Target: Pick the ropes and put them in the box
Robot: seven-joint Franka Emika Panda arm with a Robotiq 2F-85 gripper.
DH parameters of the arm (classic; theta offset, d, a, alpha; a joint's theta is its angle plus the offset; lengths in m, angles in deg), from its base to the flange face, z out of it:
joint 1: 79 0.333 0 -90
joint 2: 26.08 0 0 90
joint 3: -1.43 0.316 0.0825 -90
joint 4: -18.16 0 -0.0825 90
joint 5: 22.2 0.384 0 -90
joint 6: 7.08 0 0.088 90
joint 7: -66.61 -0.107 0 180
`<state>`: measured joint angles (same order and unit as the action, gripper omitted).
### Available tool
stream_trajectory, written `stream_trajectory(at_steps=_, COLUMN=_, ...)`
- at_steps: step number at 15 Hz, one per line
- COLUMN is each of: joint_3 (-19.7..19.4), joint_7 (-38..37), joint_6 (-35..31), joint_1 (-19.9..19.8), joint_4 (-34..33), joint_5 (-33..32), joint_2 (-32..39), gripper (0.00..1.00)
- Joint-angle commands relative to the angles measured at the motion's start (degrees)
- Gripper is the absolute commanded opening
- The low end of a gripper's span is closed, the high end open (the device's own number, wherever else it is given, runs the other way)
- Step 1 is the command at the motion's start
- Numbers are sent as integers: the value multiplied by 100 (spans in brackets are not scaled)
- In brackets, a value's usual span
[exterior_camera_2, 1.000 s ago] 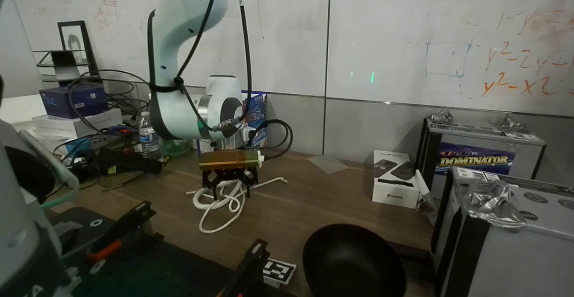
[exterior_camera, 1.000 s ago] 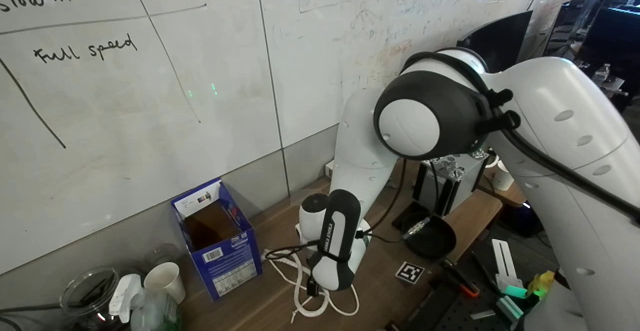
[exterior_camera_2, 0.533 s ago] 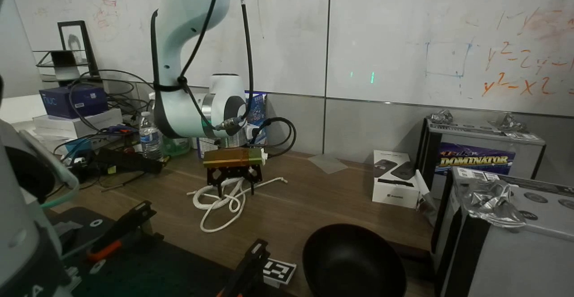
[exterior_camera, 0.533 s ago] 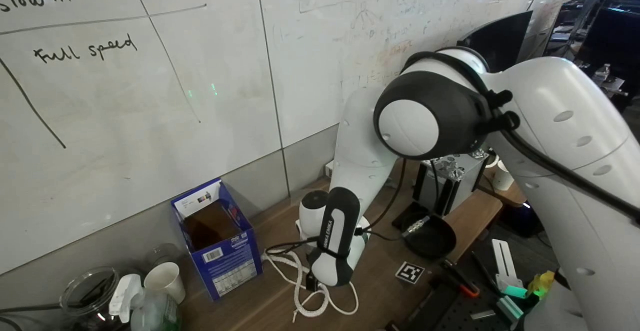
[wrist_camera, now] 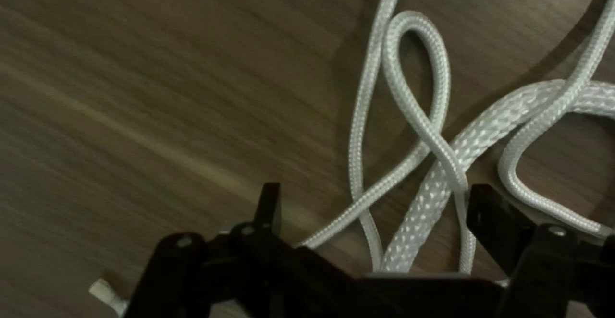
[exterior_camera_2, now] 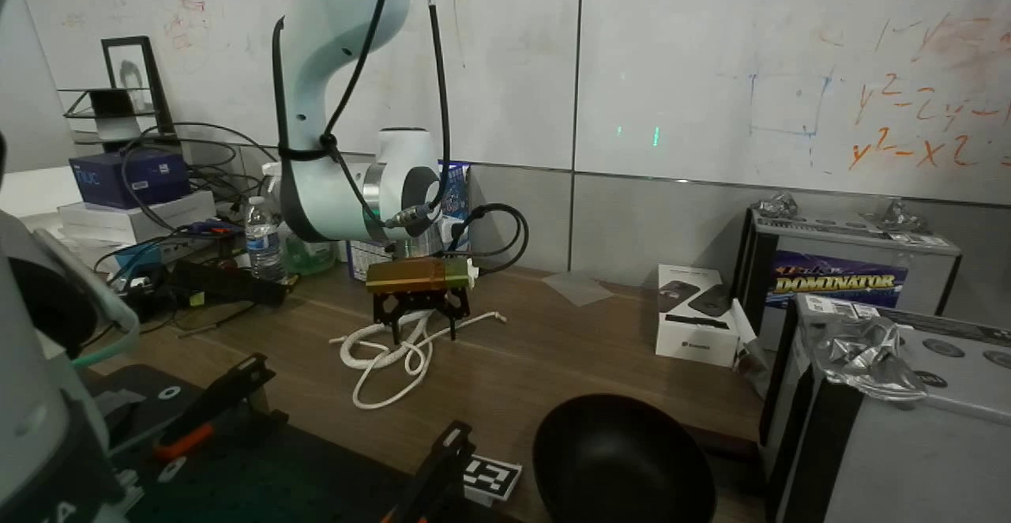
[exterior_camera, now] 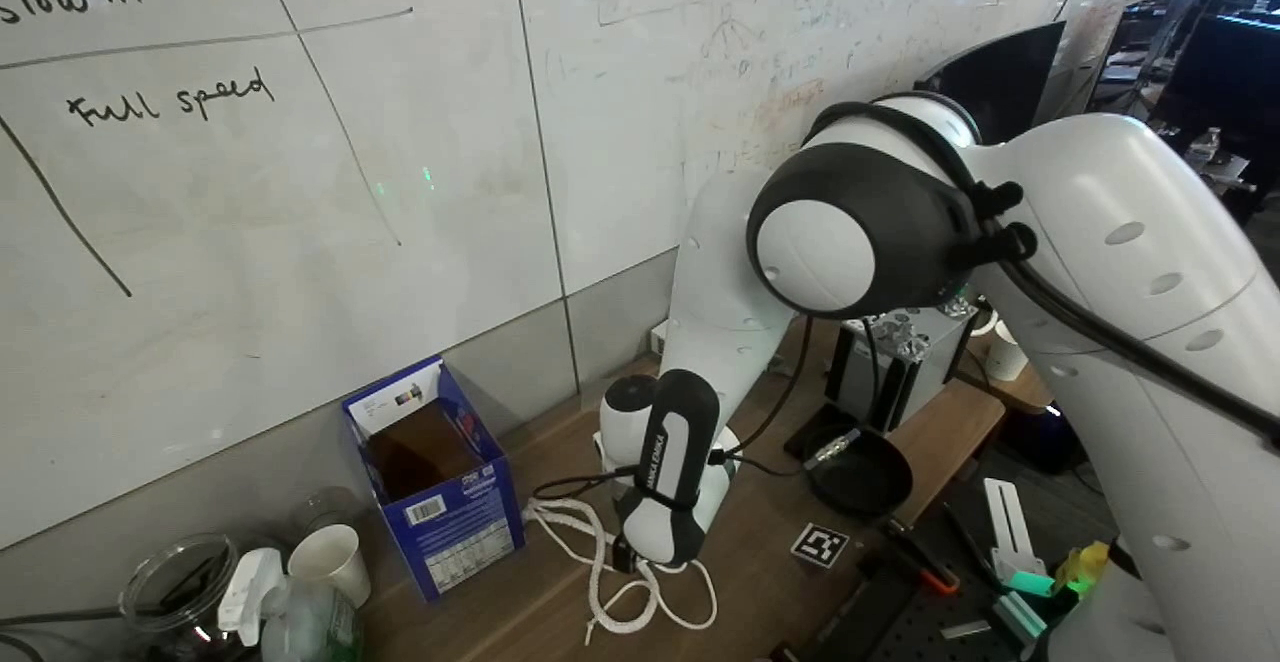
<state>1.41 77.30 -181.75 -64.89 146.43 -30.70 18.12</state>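
White ropes, a thick one and thinner strands, lie loosely coiled on the wooden table. They show in both exterior views. My gripper is open, pointing down over the ropes. In the wrist view its fingers stand wide apart with strands in view between them. The right finger overlaps a thin strand; I cannot tell whether it touches. The gripper also shows in an exterior view. The blue box stands open at the top beside the ropes, against the wall. It is partly hidden behind the arm in an exterior view.
A paper cup, a spray bottle and a glass jar stand beside the box. A black pan and a printed marker are on the robot's side. A white product box stands near the wall.
The gripper has shifted sideways over the ropes, to the right in an exterior view, and slightly up in the picture. It stays open. The ropes and the box have not visibly moved.
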Motion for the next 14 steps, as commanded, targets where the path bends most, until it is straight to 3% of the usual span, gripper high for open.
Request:
stream_trajectory(at_steps=1, joint_3=5, joint_7=-112, joint_6=148, joint_1=-21, joint_4=45, joint_5=-135, joint_2=-91, gripper=100)
stream_trajectory(at_steps=14, joint_3=-1, joint_7=-150, joint_6=155, joint_1=-31, joint_4=81, joint_5=-143, joint_2=-25, gripper=100)
